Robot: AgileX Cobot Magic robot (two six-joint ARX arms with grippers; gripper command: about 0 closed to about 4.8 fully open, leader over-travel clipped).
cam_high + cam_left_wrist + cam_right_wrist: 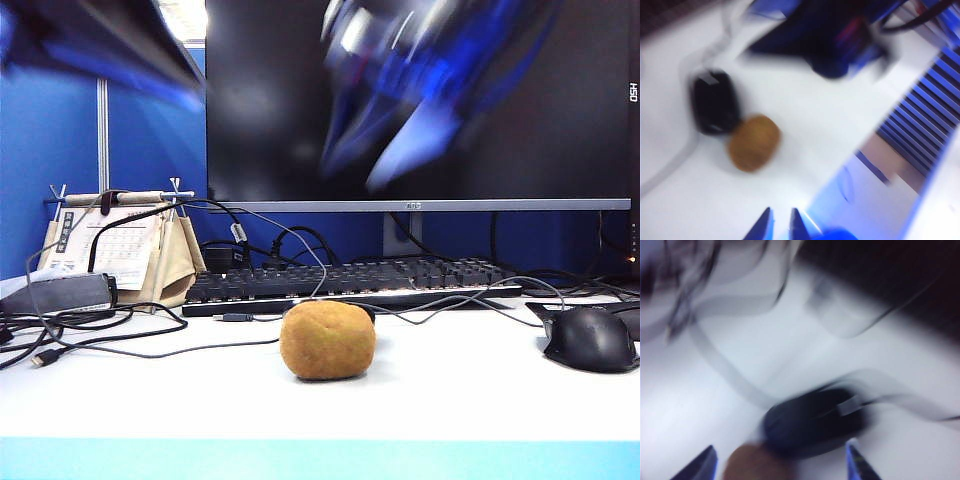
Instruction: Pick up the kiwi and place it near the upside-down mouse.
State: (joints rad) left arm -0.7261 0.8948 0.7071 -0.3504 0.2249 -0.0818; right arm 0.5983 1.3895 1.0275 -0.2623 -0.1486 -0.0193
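The kiwi point(328, 340) lay touching the upside-down mouse point(715, 102). The right gripper point(781, 462) hung above, jaws wide; the left gripper point(779, 225) nearly together. Any hasty retreat risked nudging the kiwi away.

white table point(150, 395), kiwi point(327, 340) at centre, keyboard point(350, 281), black mouse point(590, 338), cables point(90, 335)

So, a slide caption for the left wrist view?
Left claw above the table, kiwi touching a dark mouse.
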